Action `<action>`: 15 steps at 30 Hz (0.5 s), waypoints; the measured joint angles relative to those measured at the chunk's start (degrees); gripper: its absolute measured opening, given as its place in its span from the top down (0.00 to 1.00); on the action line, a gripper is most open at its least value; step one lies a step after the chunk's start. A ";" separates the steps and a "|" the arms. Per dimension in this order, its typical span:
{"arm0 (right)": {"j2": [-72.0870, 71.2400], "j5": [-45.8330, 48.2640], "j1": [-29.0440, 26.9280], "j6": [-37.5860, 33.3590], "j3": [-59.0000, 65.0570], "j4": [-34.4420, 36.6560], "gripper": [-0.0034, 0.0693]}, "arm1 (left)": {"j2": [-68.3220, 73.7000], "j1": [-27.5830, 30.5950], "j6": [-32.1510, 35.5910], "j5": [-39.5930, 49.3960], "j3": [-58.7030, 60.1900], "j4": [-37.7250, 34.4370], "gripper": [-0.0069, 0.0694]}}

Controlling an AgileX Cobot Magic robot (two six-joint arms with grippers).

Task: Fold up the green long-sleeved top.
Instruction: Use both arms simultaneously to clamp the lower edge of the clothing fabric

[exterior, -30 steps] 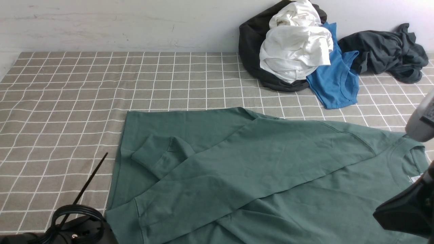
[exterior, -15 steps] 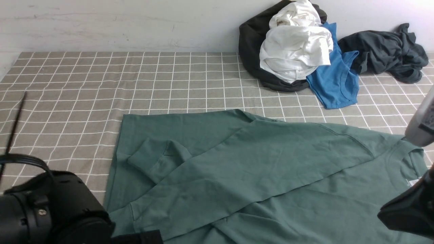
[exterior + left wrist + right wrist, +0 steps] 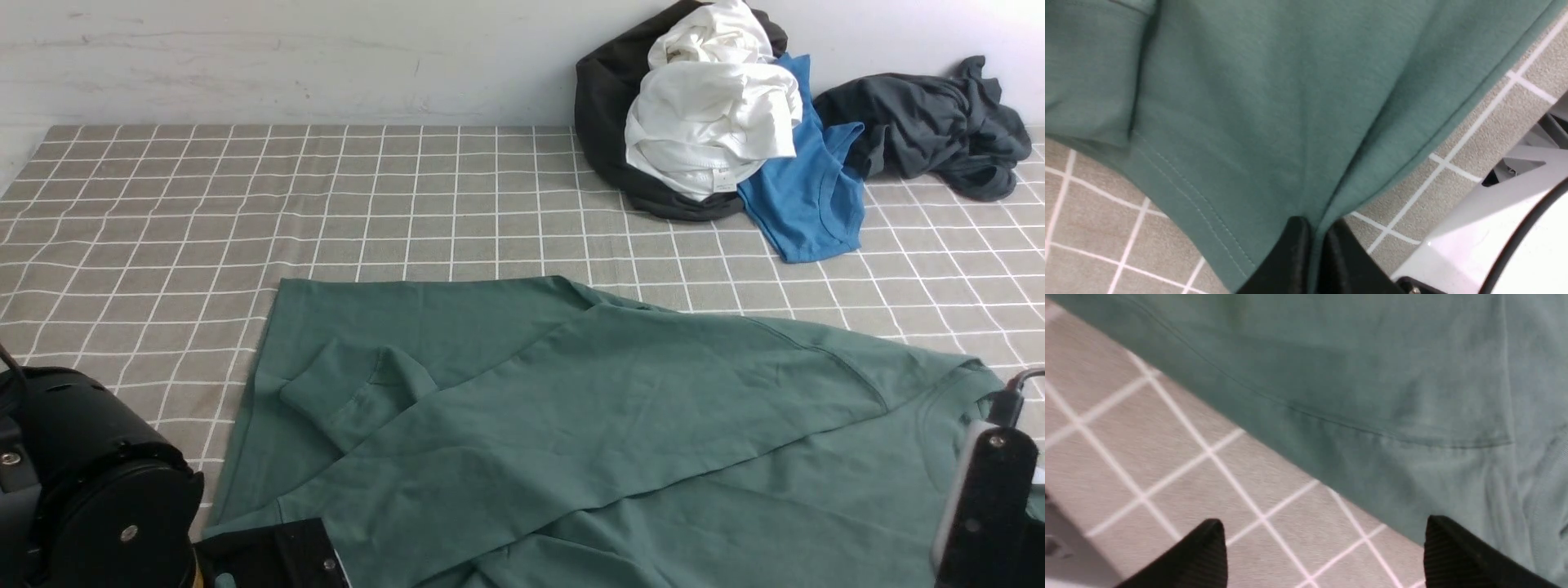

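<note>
The green long-sleeved top (image 3: 620, 408) lies spread over the near half of the checked cloth, one cuffed sleeve (image 3: 351, 392) folded across its body and the collar at the right. My left gripper (image 3: 1316, 228) is shut on a pinch of the top's fabric (image 3: 1274, 122) close to a stitched hem; in the front view it sits at the near left corner (image 3: 298, 555). My right gripper (image 3: 1325, 528) stands wide open over bare cloth beside the top's edge (image 3: 1372, 396), holding nothing. My right arm (image 3: 984, 498) stands by the collar.
A heap of clothes lies at the back right against the wall: a black garment (image 3: 604, 106), white ones (image 3: 710, 114), a bright blue shirt (image 3: 808, 196) and a dark charcoal-grey garment (image 3: 931, 122). The grey checked tablecloth (image 3: 245, 196) covers the table.
My right gripper has come down and opened near the collar. The left arm has come up at the near left, and the top has slid nearer and leftward.
</note>
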 joint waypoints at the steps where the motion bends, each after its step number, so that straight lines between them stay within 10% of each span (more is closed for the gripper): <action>1: 0.64 -1.79 0.00 0.96 1.73 -2.31 0.11 | 0.00 0.00 0.00 -0.46 0.00 0.00 0.89; 15: 20.31 -16.86 0.00 7.67 4.83 -11.55 0.26 | 0.00 0.05 0.00 -0.82 0.00 0.00 0.89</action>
